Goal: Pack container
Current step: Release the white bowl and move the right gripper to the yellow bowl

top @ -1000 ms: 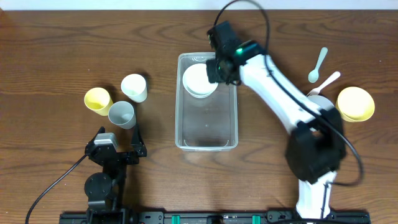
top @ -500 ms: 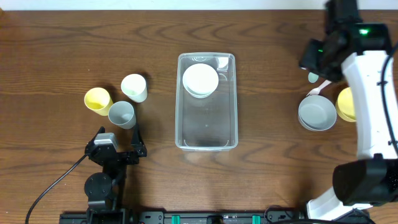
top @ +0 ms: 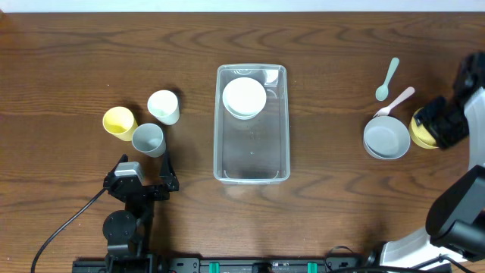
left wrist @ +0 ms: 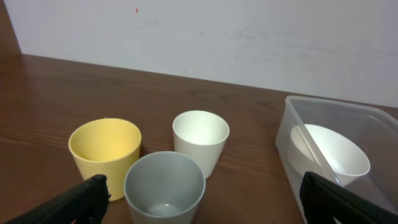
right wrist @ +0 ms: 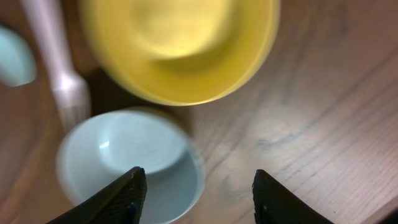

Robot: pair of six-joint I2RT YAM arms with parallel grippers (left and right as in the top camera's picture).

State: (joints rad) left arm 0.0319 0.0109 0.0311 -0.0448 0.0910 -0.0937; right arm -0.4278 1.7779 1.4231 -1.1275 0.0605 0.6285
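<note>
The clear rectangular container (top: 251,155) stands mid-table with a white bowl (top: 244,98) inside its far end; both show in the left wrist view, container (left wrist: 292,143) and bowl (left wrist: 336,152). My right gripper (top: 445,125) is open and empty at the right edge, over the yellow bowl (top: 421,130) and beside the grey bowl (top: 386,138). Its wrist view shows the open fingers (right wrist: 196,193) above the yellow bowl (right wrist: 180,43) and grey bowl (right wrist: 130,165). My left gripper (top: 144,184) rests open near the front left, its fingers (left wrist: 202,199) short of a grey cup (left wrist: 165,186).
A yellow cup (top: 120,121), white cup (top: 164,106) and grey cup (top: 148,139) stand at the left. A light blue spoon (top: 387,79) and a pink fork (top: 395,101) lie at the right behind the grey bowl.
My right arm swung from over the container to the far right, then came down toward the yellow bowl. The white bowl stays in the container. The left arm has not moved.
</note>
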